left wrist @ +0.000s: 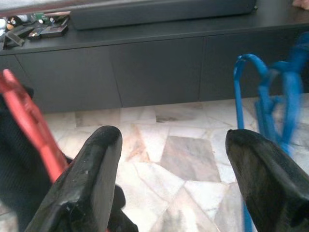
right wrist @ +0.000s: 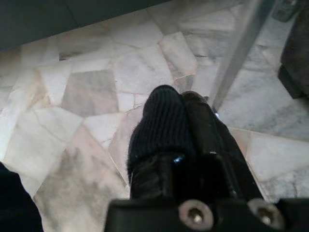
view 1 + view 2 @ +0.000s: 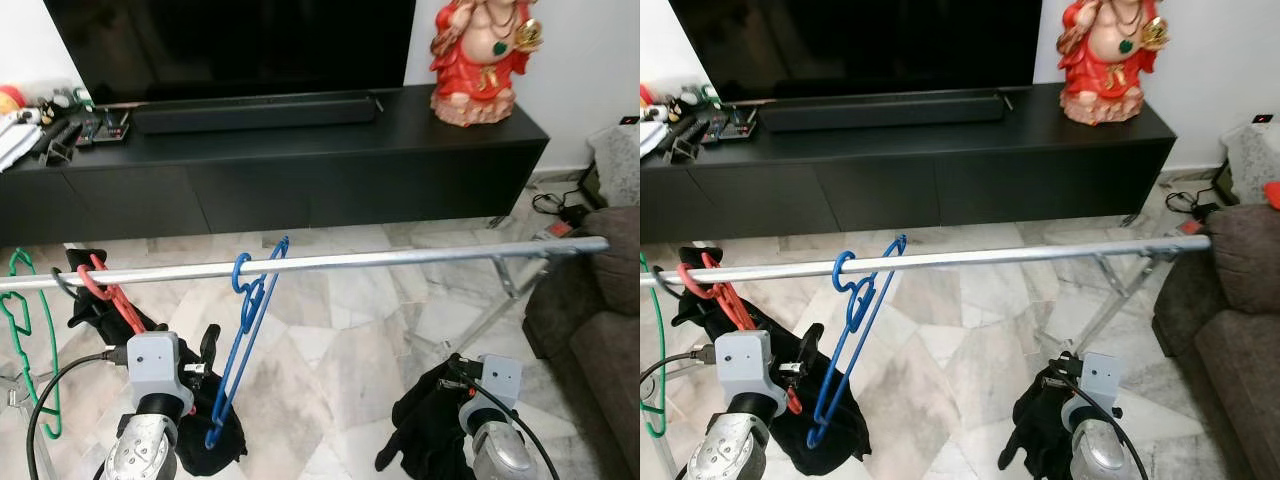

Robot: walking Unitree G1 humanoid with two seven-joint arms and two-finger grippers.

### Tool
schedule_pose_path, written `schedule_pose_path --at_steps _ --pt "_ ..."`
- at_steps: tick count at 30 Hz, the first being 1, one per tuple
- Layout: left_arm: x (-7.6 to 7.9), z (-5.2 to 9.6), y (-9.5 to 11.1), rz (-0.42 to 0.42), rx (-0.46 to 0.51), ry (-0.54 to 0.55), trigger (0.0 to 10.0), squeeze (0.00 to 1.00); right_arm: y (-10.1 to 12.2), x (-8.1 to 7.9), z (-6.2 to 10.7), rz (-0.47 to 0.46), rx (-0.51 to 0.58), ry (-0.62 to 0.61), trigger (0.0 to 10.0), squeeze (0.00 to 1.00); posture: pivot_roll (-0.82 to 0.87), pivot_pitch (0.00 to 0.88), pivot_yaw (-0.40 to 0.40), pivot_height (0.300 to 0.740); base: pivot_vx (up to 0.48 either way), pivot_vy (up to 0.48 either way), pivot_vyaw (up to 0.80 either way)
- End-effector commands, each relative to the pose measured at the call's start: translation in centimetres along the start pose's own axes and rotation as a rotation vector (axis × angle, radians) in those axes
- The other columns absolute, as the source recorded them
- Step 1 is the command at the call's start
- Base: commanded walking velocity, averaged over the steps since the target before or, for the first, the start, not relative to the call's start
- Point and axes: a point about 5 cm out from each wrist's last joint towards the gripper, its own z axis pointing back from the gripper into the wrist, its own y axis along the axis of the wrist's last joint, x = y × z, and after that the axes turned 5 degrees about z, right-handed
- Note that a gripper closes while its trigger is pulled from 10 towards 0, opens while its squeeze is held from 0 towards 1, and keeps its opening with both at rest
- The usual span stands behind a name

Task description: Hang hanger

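A blue hanger (image 3: 248, 330) hangs by its hook on the metal rail (image 3: 400, 258), tilted and left of the middle. Further left on the rail are a bare red hanger (image 3: 105, 295), a dark garment on a dark hanger and a green hanger (image 3: 22, 330). My left gripper (image 1: 171, 140) is open, below the rail, with the blue hanger (image 1: 270, 111) just beside one finger and nothing between the fingers. From the head its wrist (image 3: 155, 365) sits left of the blue hanger. My right gripper (image 2: 181, 96) is low on the right, fingers pressed together, one wrapped in black ribbed knit.
A long black TV console (image 3: 300, 170) with a soundbar (image 3: 255, 112) and a red figurine (image 3: 480, 60) stands behind the rail. A brown sofa (image 3: 600, 330) is at the right. The rack's slanted legs (image 3: 500, 300) reach the marble floor on the right.
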Motion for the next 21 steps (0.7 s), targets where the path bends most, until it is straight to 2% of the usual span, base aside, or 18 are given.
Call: schedule_pose_path --at_steps 1,5,8,15,21 --pt "0.0 0.1 0.2 0.014 -0.002 0.002 10.0 0.0 0.0 -0.1 0.0 -0.009 0.001 0.002 10.0 0.0 -0.05 0.181 0.041 0.74 0.334 0.0 0.0" --pt "0.1 0.1 0.2 0.012 -0.004 -0.01 10.0 0.0 0.0 -0.1 0.0 -0.011 -0.003 0.003 10.0 0.0 -0.05 0.183 0.042 0.74 0.278 0.0 0.0" --pt "0.4 0.2 0.4 0.011 0.005 -0.046 10.0 0.0 -0.1 -0.3 0.0 -0.011 -0.007 0.007 10.0 0.0 -0.04 0.186 0.042 0.74 0.0 0.0 0.0" --pt "0.2 0.8 0.3 0.004 -0.003 -0.039 10.0 0.0 -0.2 -0.4 0.0 -0.01 -0.009 0.014 10.0 0.0 -0.04 0.189 0.043 0.74 0.0 0.0 0.0" --pt "-0.4 2.2 0.4 -0.016 -0.026 -0.027 10.0 0.0 -0.6 -0.3 0.2 -0.008 -0.021 0.011 10.0 0.0 -0.04 0.194 0.043 0.74 0.0 0.0 0.0"
